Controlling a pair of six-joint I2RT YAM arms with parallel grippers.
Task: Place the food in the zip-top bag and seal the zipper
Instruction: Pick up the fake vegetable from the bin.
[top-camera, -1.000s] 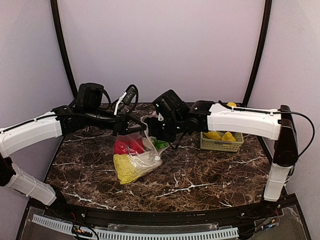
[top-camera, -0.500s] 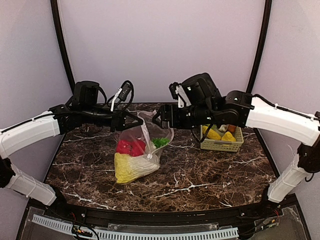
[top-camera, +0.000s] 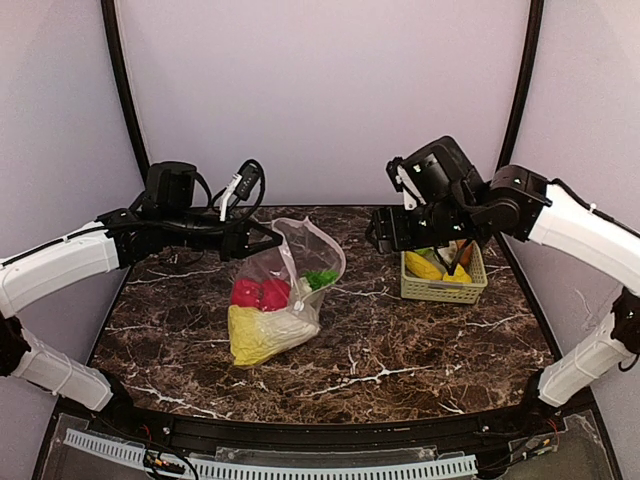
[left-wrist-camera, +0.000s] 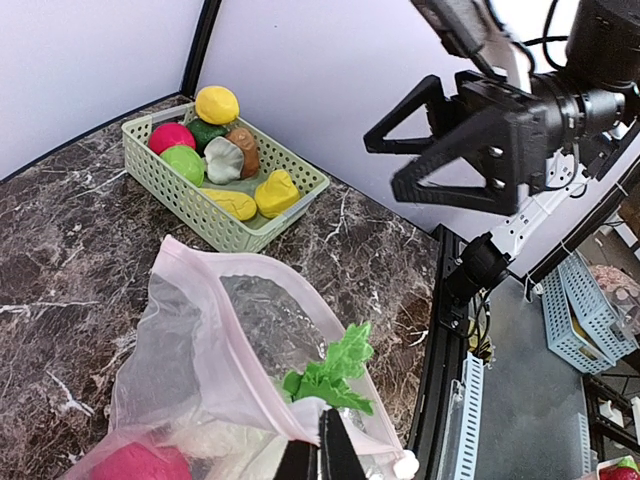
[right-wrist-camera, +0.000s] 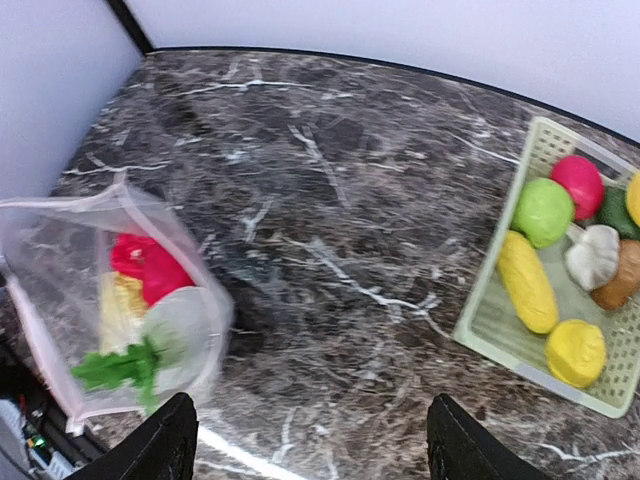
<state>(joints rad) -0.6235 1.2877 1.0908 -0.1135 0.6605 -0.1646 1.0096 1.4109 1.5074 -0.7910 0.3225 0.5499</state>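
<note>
The zip-top bag (top-camera: 290, 262) lies in the middle of the table with its mouth held up and open. It holds the yellow-white cabbage (top-camera: 255, 335), a red piece (top-camera: 259, 293) and the white radish with its green top (top-camera: 320, 280). My left gripper (top-camera: 254, 241) is shut on the pink-white zipper strip (left-wrist-camera: 225, 370) at the mouth edge, and its fingertips (left-wrist-camera: 338, 452) pinch the strip near the white slider tab (left-wrist-camera: 405, 465). My right gripper (top-camera: 393, 229) is open and empty in the air between the bag and the basket; it also shows in the right wrist view (right-wrist-camera: 310, 450).
A light green mesh basket (top-camera: 470, 291) stands at the right rear with several toy foods: yellow, red, green, white and brown pieces (right-wrist-camera: 545, 210). The basket also shows in the left wrist view (left-wrist-camera: 305, 184). The cage posts and walls ring the table.
My right gripper has drawn back from the bag's mouth, up and to the right toward the basket. The left gripper still holds the bag's edge, and the mouth now stands wider open.
</note>
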